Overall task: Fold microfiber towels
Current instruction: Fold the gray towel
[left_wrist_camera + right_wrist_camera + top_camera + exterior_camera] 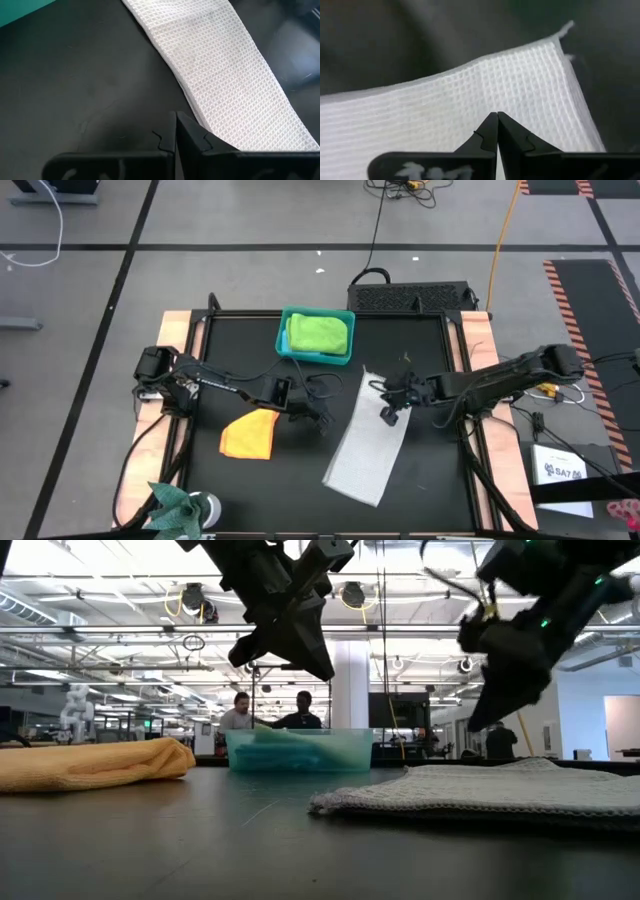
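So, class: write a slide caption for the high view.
The right arm hovers over a half-folded grey towel; orange towel lies left, green one in the bin.

Black desk [250, 480] with wood-edged sides. Teal bin [285, 345] at far centre holds a lime green towel [320, 333]. Orange-yellow towel [250, 434], folded, lies left of centre. Light grey towel [368, 442], a long strip, runs near-to-far right of centre. Left end effector [310, 413] between the two towels; right end effector [388, 415] over the grey strip. A teal and grey bundle [180, 507] sits at the near left corner.
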